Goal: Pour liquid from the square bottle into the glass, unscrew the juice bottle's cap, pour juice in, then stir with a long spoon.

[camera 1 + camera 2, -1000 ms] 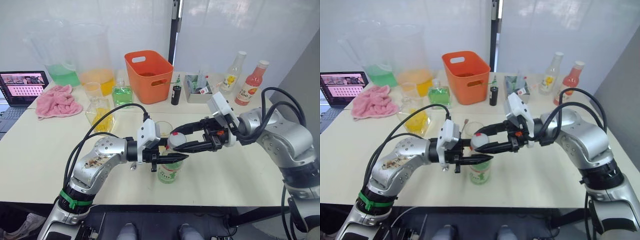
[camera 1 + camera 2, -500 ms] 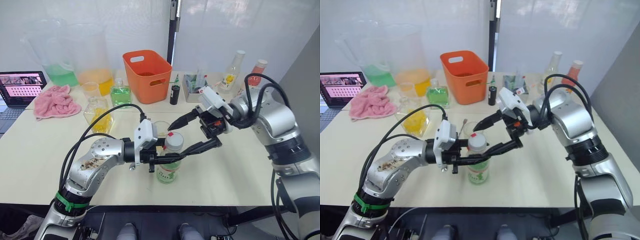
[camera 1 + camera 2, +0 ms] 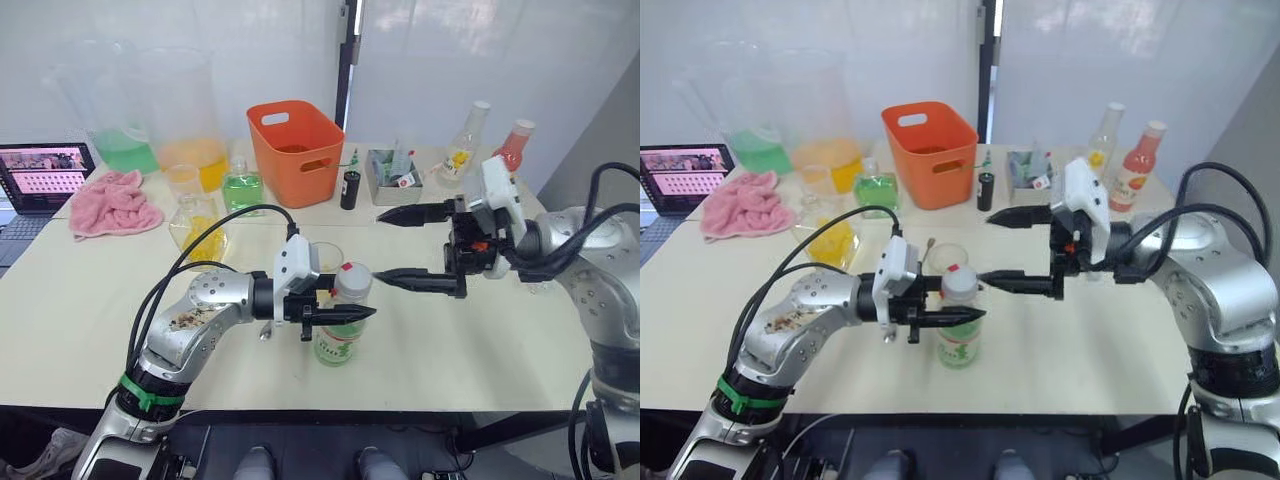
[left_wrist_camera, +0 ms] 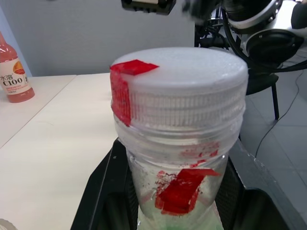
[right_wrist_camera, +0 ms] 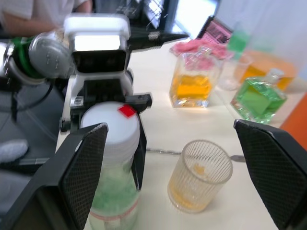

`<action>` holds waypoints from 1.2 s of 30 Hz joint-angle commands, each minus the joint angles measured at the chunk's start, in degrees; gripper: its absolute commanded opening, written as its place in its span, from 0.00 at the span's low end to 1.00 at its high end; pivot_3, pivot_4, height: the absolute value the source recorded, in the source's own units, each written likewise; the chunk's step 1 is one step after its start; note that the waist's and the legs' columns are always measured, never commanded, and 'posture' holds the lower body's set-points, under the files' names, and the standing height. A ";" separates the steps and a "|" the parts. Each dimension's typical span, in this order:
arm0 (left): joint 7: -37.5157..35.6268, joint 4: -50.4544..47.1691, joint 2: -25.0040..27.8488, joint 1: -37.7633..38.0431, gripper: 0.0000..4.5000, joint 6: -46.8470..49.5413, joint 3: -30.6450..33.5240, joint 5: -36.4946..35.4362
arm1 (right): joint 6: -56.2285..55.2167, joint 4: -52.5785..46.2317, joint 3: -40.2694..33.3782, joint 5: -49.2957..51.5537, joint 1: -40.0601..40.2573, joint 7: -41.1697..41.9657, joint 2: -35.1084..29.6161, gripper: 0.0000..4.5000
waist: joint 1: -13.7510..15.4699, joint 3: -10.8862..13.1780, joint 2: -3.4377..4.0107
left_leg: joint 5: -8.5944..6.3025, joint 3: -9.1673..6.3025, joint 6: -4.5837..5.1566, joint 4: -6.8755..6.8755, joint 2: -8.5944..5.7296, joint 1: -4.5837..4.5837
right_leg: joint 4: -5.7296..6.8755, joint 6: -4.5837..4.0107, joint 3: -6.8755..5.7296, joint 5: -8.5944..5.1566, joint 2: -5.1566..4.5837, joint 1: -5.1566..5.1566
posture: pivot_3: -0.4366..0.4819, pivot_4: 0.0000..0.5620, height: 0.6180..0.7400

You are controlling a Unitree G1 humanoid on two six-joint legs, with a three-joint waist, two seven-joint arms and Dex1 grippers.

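Left gripper (image 3: 340, 314) clamped around juice bottle (image 3: 343, 322)

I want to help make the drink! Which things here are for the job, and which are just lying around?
For the job: juice bottle, cap, glass, long spoon, yellow square bottle.
Just lying about: orange basket, pink towel, laptop, pink bottle, green bottle.

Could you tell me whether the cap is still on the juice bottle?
On. The white cap sits atop the juice bottle, which the left gripper holds.
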 commanded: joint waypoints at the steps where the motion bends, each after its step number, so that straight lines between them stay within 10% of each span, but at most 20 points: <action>1: -1.81 2.55 -0.14 0.21 0.34 0.12 -2.96 1.84 | 6.90 -9.84 -4.67 7.53 2.89 -11.52 1.45 0.99 | 0.08 0.00 0.00 | 0.00 0.00 0.00 0.00 0.00 0.00 | -0.02 0.00 0.01 0.00 0.00 0.01 | 0.48 0.27 0.88; 9: -3.12 4.61 -2.00 -1.34 0.34 -0.16 -3.59 2.15 | 13.79 -20.66 -6.06 23.79 9.11 -37.45 6.77 0.99 | 0.49 -0.01 -0.01 | 0.00 -0.03 0.00 0.04 -0.01 -0.01 | -0.13 -0.01 0.02 0.00 -0.02 0.10 | 0.48 0.27 0.88; 19: -3.37 4.61 -2.49 -1.86 0.34 0.35 -3.29 2.34 | 12.19 -21.61 -1.35 25.50 9.78 -46.58 5.47 0.99 | 0.81 -0.01 -0.01 | 0.00 -0.03 0.00 0.01 -0.02 -0.05 | -0.21 -0.03 0.03 0.00 -0.03 0.09 | 0.48 0.27 0.88; 28: -2.62 4.07 -2.28 -1.79 0.34 0.71 -2.69 2.36 | 10.40 -21.19 0.97 25.29 10.54 -47.50 4.30 0.38 | 0.96 -0.01 -0.01 | 0.00 -0.03 0.00 0.00 -0.01 -0.06 | -0.25 -0.04 0.03 0.00 -0.03 0.08 | 0.48 0.27 0.88; 36: -2.02 3.37 -1.98 -1.53 0.34 1.05 -2.44 2.45 | 8.66 -19.69 3.06 24.77 10.71 -40.44 1.54 0.38 | 0.98 -0.01 -0.01 | -0.01 -0.03 0.00 0.00 -0.01 -0.07 | -0.27 -0.05 0.03 0.01 -0.03 0.09 | 0.48 0.27 0.88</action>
